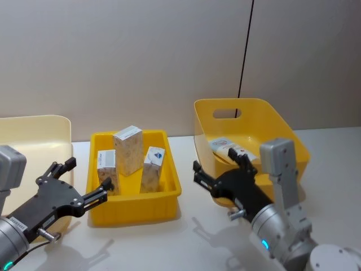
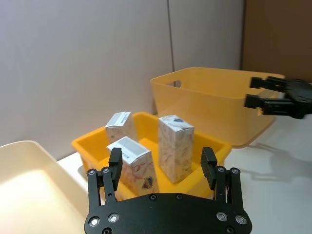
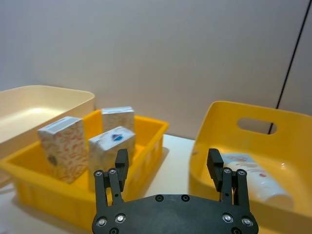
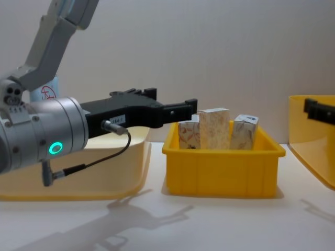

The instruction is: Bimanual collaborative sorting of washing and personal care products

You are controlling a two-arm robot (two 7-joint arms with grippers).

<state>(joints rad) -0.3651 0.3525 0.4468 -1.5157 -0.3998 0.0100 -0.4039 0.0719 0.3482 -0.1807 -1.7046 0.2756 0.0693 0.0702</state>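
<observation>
Standing cartons [image 1: 127,149], reddish-beige print, lettering illegible

This is looking like a robot test bench in a lab rather than a home: plain grey partition panels [image 1: 124,56] are closing off the white table [image 1: 169,248] along its far edge, and bare plastic sorting bins [image 1: 135,212] are sitting on it in a row.
</observation>
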